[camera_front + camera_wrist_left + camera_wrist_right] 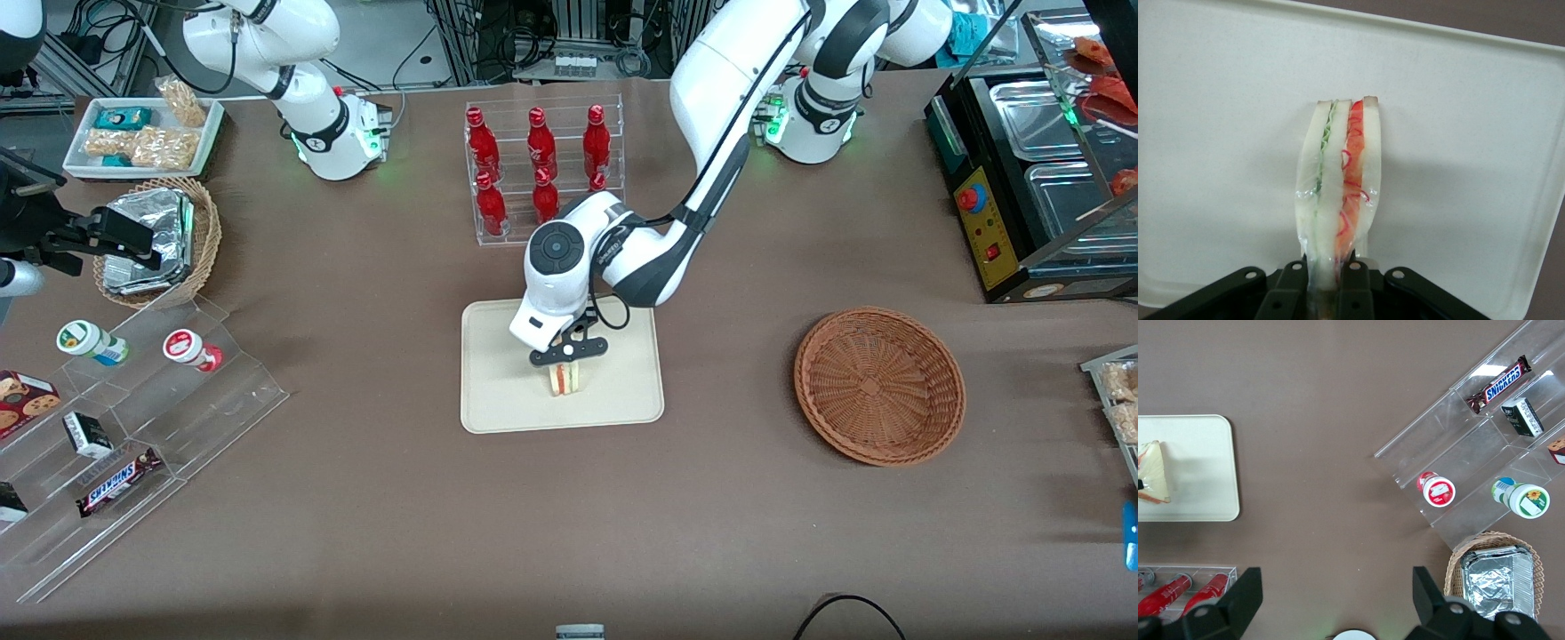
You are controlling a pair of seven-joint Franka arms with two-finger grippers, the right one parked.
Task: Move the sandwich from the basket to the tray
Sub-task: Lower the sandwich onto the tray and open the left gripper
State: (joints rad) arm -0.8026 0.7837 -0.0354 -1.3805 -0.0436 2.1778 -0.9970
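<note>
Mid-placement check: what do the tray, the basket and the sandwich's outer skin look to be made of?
Tray: matte cream plastic or melamine, judging by its smooth, moulded rim. Basket: reddish-brown woven wicker, its weave plainly visible. Sandwich, gripped in the gripper over the tray: pale bread-like layers under a glossy clear film, probably plastic wrap; it may be a replica.

I see the gripper (pixel 569 354) covering the sandwich's (pixel 564 380) top; my wrist camera crops the tray's (pixel 1218 167) edges.
</note>
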